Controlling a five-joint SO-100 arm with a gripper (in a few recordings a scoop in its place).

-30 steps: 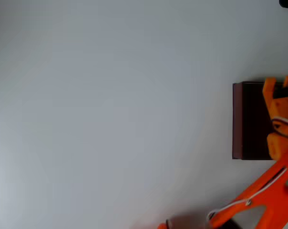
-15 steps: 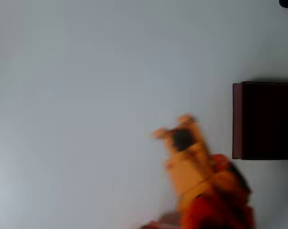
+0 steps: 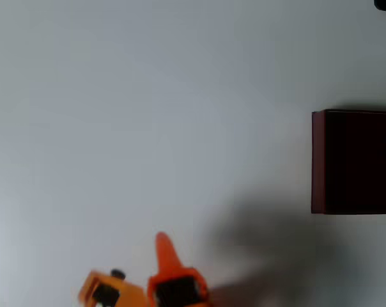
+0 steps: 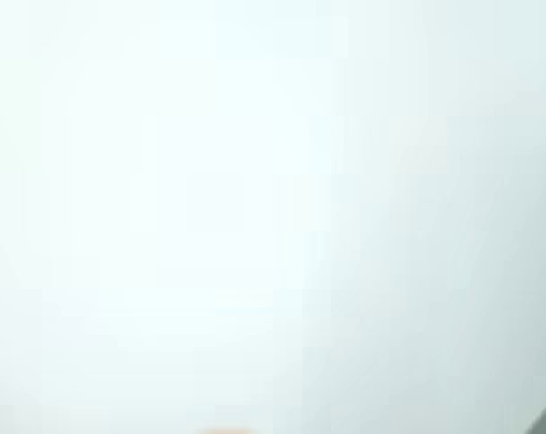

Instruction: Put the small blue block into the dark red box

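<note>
- One orange gripper [image 3: 156, 272] is showing at the bottom edge overhead; we cannot tell whether its fingers are parted or clenched.
- We are seeing the dark red box [image 3: 317, 161] sitting well apart, right of the fingers, on the white table [image 3: 148, 115].
- A faint blue spot in the box's dark interior may be the small blue block; we cannot tell.

From the overhead view I could just see my orange arm [image 3: 142, 291] poking in at the bottom edge, left of centre. One pointed orange finger [image 3: 165, 251] stuck up toward the middle of the picture. The gripper [image 3: 162, 256] was mostly cut off, so I couldn't tell how the jaws sat.
</note>
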